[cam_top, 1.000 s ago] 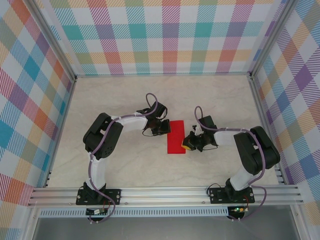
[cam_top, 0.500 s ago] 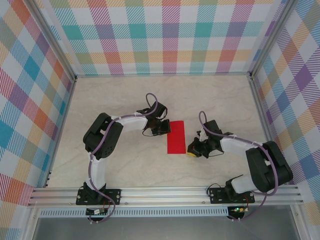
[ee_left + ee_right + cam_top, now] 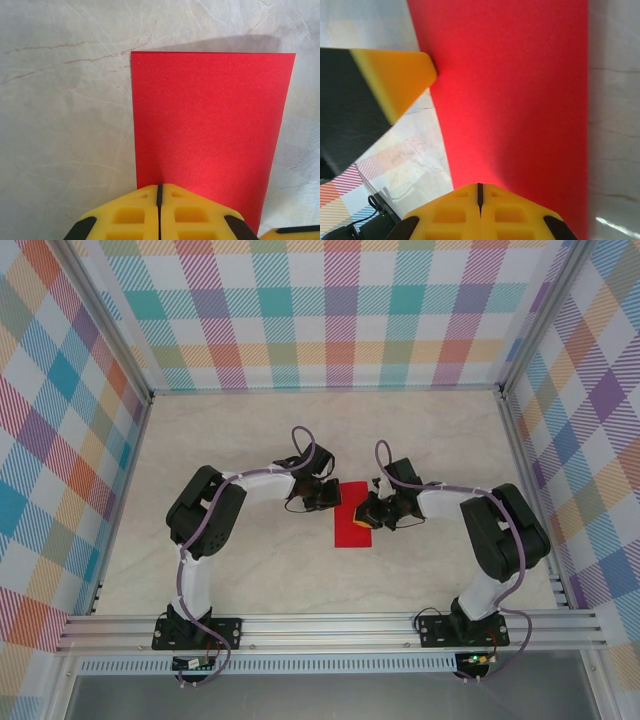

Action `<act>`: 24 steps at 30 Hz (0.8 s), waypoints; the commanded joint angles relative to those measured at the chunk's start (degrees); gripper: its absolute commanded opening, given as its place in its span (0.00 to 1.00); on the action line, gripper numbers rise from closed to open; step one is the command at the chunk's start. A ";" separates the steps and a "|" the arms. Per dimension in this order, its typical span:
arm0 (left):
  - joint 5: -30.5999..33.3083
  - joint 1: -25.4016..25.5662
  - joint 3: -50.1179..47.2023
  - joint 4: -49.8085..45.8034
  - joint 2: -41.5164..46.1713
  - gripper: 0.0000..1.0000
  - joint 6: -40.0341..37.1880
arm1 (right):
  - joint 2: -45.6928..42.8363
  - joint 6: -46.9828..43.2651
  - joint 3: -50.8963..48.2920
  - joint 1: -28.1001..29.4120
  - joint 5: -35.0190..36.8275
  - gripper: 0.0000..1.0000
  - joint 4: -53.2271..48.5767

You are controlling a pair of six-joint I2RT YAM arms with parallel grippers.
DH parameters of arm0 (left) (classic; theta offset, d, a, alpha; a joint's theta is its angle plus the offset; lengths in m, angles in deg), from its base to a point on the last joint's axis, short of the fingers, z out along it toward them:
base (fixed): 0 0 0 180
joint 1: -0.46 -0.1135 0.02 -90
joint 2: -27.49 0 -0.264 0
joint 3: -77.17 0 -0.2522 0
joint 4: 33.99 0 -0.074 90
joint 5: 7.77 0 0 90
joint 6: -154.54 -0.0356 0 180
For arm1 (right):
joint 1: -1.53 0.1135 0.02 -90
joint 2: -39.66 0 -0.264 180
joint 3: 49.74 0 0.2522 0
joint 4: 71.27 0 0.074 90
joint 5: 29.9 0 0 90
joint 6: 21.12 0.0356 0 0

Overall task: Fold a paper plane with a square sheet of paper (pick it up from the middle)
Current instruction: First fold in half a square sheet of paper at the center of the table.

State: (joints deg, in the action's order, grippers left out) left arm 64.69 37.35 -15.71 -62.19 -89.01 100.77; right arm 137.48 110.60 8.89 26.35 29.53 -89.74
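Observation:
The red sheet of paper [image 3: 350, 528] lies flat on the table as an upright rectangle, about half as wide as it is long, red face up. My left gripper [image 3: 331, 498] is shut, its tips resting on the sheet's upper left edge. In the left wrist view the yellow fingertips [image 3: 145, 200] touch the paper just inside its left edge. My right gripper [image 3: 367, 512] is shut too and sits over the sheet's right edge. The right wrist view has its tips [image 3: 480, 186] down on the paper [image 3: 520, 90], with the left gripper's finger [image 3: 385, 85] opposite.
Pale marbled tabletop [image 3: 240, 450] lies all round the sheet. Plaid walls close in the back and both sides, and an aluminium rail [image 3: 330, 625] runs along the near edge by the arm bases.
My right gripper has moved up and to the left, from beside the sheet's lower right edge onto the sheet's right side. The left gripper and the paper have stayed put.

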 commanded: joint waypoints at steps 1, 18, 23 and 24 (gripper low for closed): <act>5.50 0.01 -3.93 -11.86 -6.42 0.06 -0.27 | 1.70 -3.37 -0.38 0.31 -1.91 0.05 0.53; 6.09 0.03 -3.98 -11.40 -6.97 0.05 0.35 | -6.44 -7.01 -15.02 1.15 0.69 0.05 -5.97; 5.77 0.03 -3.54 -11.53 -6.72 0.05 0.00 | -10.60 -6.56 -16.22 1.20 2.90 0.05 -7.30; 5.39 0.03 -3.34 -11.34 -6.63 0.05 -0.10 | -11.40 -6.47 -15.96 1.23 3.42 0.05 -7.34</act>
State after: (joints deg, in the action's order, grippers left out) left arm 64.63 37.35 -15.47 -62.39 -89.06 100.95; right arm 127.14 104.41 -5.06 27.03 29.73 -89.06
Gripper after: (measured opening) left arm 0.056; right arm 0.050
